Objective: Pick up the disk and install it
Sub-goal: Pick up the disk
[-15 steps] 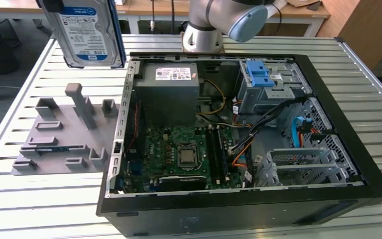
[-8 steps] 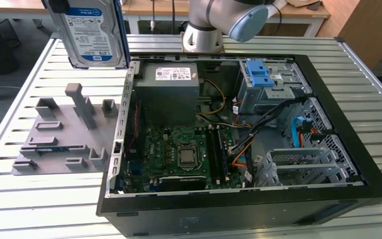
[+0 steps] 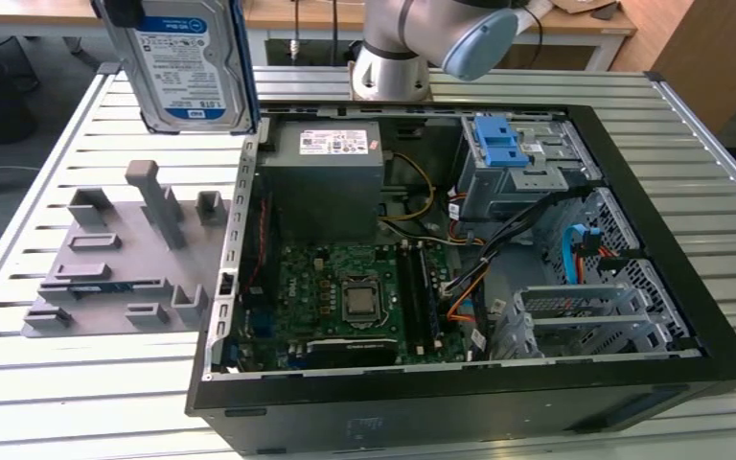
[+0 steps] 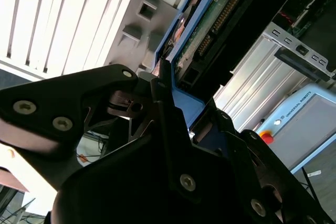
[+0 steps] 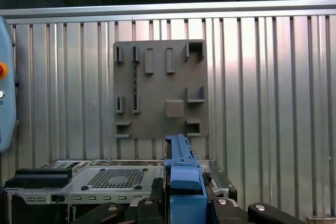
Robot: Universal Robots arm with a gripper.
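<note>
Your hand [image 4: 157, 80] is clamped on the disk [image 3: 189, 67], gripping its blue bracket. The disk hangs upright, label out, high above the counter [image 3: 35, 402], beside the open computer case [image 3: 471, 383] and over the grey fixture plate [image 3: 100, 287].

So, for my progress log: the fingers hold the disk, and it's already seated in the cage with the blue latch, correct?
Not seated. The fingers do hold the disk, but the exterior view shows it raised in the air at that view's upper left, well apart from the cage.
</note>
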